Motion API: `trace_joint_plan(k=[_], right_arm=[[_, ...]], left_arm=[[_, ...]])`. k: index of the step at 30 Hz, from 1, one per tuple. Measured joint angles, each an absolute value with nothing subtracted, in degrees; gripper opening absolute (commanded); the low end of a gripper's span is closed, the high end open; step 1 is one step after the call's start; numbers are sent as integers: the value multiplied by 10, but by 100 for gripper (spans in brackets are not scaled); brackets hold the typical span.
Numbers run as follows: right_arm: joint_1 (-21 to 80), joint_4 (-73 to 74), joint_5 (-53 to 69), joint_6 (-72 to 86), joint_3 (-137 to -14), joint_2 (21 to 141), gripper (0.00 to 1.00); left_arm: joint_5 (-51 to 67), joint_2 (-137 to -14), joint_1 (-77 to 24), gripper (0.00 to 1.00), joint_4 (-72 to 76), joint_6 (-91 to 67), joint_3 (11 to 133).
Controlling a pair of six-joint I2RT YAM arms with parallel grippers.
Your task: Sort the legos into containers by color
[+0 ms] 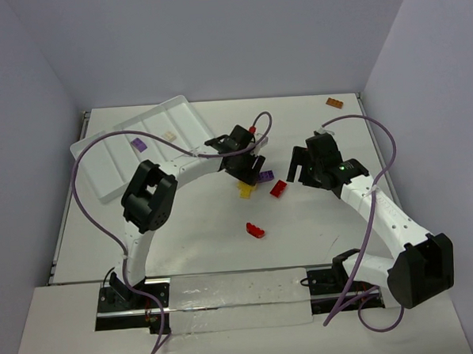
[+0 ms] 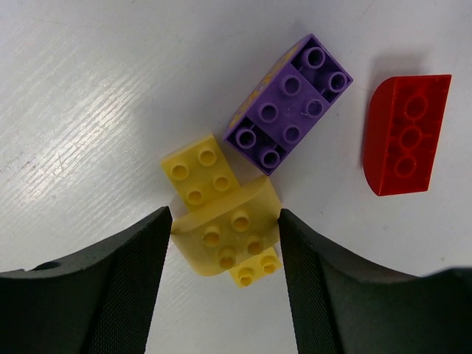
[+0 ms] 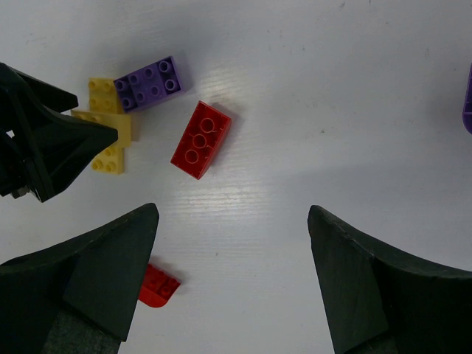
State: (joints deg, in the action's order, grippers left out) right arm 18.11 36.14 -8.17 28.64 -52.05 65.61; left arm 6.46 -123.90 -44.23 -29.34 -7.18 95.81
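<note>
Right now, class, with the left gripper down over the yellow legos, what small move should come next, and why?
Probably close the left gripper on the yellow lego: its fingers flank that lego on both sides, and the purple lego beside it lies outside them.

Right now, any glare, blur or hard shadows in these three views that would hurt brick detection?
Top external: even light, soft shadows, glare only on the glossy strip between the bases. Left wrist: yellow bricks and purple brick sharp, faint shadows. Right wrist: mild sheen on the table, red brick sharp.
</note>
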Motion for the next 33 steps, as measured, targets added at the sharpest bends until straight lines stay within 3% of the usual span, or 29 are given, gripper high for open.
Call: trace_joint_plan(k=[6,21,33], right_arm=[[181,361,-78,286,-521,657,89],[181,361,-61,291,-521,657,89],[181,360,-53,292,-521,658,89]], left_arm=[[65,-1229,-442,77,-283,-97,923],[56,-1106,-444,84,-255,-210,789],[-59,-1081,-476,70,-260,-193,789]])
